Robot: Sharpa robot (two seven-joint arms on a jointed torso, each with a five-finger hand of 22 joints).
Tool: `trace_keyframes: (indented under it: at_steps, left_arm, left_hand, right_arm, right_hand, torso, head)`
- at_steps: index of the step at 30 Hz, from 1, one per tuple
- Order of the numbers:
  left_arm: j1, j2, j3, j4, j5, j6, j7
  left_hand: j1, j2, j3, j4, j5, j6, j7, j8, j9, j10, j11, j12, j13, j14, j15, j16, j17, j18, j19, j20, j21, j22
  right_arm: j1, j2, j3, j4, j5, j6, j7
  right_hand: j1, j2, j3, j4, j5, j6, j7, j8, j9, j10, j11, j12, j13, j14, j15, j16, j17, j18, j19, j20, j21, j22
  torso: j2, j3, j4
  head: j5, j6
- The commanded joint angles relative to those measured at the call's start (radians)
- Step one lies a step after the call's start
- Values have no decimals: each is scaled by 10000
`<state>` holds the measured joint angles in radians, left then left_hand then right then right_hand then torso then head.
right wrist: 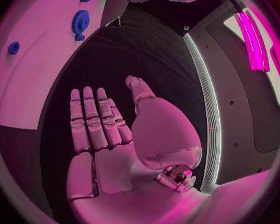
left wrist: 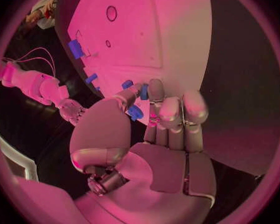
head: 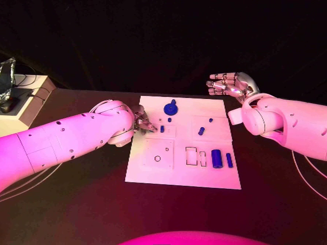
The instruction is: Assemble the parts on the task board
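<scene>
Strong magenta light washes the whole scene, glaring brightest on the task board [head: 184,163] and on the near left arm [head: 56,140], while the far background stays black. Both wrist views bend straight edges into curves toward their dark circular rims.

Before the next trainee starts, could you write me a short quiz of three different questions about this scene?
1. True or false: the right hand holds a blue part.
2. Which hand is at the task board's edge, with a small blue part at its fingertips?
A. left hand
B. right hand
C. both
3. Fill in: the gear-shaped blue part lies near the board's ____ edge, seen from the robot.

Key:
1. False; it is open, off the board.
2. A.
3. far.
</scene>
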<state>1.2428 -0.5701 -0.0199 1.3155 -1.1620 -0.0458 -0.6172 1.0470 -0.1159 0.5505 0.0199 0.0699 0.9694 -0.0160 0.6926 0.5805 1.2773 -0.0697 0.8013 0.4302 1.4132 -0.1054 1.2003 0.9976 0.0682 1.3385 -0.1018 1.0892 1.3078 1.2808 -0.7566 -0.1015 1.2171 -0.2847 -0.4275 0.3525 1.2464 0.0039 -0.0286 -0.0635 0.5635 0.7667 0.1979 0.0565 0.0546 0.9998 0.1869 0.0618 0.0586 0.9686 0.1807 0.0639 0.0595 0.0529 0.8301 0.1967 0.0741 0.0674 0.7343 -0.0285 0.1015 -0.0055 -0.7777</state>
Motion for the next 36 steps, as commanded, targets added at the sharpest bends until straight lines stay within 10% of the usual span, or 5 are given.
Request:
trace_keyframes:
  at_steps: [1, 36]
  left_arm:
    - [-119, -5, -91, -54, 136, 505, -313]
    - [-118, -5, -41, -71, 160, 207, -248]
  left_hand:
    - [-17, -86, 6, 83, 20, 119, -21, 13, 36, -12, -6, 1, -4, 23, -34, 3, 21, -142, 0, -56, -5, 1028]
    - [-385, -780, -334, 897, -53, 143, -19, 128, 181, -48, -1, 74, -17, 20, -47, -4, 79, -159, 21, -101, -6, 1041]
  right_arm:
    - [-2, 3, 3, 0, -86, 148, 83]
    - [-4, -13, 3, 11, -183, 119, 37]
  right_hand:
    - [-73, -12, -50, -26, 56, 23, 355, -45, -8, 24, 16, -31, -10, -58, -3, -57, -13, 67, -57, -4, -54, -11]
    - [55, -46, 37, -336, -17, 72, 351, -43, -6, 58, 9, -31, -11, -141, 1, -61, -17, 29, -315, 3, -77, -28]
  torso:
    - [2, 4, -5]
    - [4, -2, -3]
  head:
    - [1, -9]
    - [-55, -39]
